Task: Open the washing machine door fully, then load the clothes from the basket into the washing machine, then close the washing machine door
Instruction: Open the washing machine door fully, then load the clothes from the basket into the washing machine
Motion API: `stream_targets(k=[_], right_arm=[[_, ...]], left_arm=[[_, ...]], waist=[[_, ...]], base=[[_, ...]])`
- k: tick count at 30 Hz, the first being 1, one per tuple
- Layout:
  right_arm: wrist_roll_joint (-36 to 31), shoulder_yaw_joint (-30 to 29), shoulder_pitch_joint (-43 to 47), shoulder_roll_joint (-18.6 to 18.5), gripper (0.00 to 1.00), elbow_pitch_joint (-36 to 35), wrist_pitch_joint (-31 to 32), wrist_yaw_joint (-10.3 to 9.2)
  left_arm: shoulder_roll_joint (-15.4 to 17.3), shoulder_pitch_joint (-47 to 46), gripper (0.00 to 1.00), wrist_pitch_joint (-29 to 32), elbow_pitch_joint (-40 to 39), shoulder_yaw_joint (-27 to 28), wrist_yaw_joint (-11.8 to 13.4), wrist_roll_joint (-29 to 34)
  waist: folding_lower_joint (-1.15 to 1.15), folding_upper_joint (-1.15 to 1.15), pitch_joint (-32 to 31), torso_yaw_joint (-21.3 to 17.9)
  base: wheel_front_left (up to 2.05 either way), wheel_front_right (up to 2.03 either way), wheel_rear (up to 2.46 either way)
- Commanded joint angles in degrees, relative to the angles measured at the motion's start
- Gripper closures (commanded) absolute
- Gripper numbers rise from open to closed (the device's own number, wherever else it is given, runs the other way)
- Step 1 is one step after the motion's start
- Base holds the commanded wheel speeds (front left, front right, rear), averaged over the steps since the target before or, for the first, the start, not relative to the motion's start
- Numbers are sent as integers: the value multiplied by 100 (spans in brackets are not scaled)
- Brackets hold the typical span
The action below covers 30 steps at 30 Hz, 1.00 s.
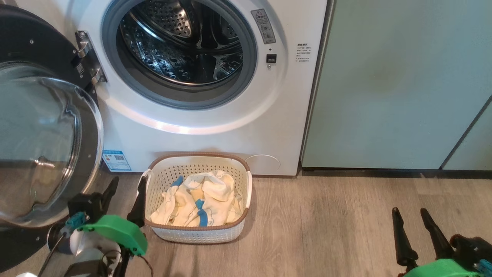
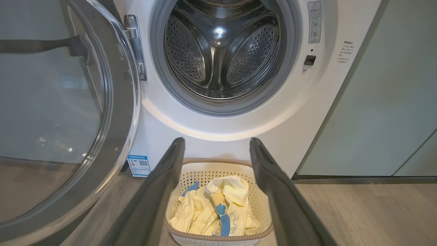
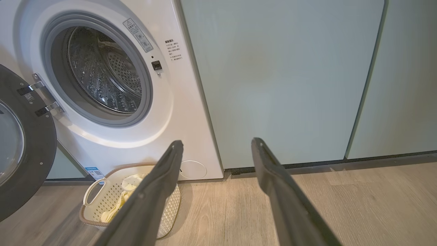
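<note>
Basket (image 1: 200, 234) loaded, door (image 1: 38, 146) open.
The left gripper (image 1: 128, 184) and right gripper (image 1: 409, 212) hover empty, fingers spread. Just beside the left one, the basket sits on the floor (image 1: 326, 231) holding the clothes (image 1: 203, 198), close before the washer (image 1: 230, 130), whose door stands open leftward.

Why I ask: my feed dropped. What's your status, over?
Both open, empty: left claw by the basket, right claw low over the floor. The washing machine door swung open; clothes in the basket. Nothing blocking the drum.
</note>
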Motion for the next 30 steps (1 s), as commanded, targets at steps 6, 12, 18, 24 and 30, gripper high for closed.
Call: stream_targets(k=[6,12,18,24,30], right_arm=[[-35,99,-180,-71,0,-183,-60,2],[-30,92,-177,-64,0,-178,-60,2],[-30,97,-171,-55,0,-180,-60,2],[-28,98,-175,-50,0,-184,-60,2],[-43,97,-175,-36,0,-185,-60,2]], left_arm=[[182,-327,0,-36,-146,147,-3,-47],[185,-354,0,-36,-124,197,-3,-104],[198,-384,0,-36,-80,207,-3,-141],[223,-422,0,-36,-4,158,-3,-198],[234,-447,0,-36,52,82,-3,-165]], waist=[[0,0,15,0],[0,0,24,11],[0,0,35,37],[0,0,58,68],[0,0,77,85]], base=[[0,0,0],[14,-14,0],[58,-58,0],[86,-86,0],[112,-112,0]])
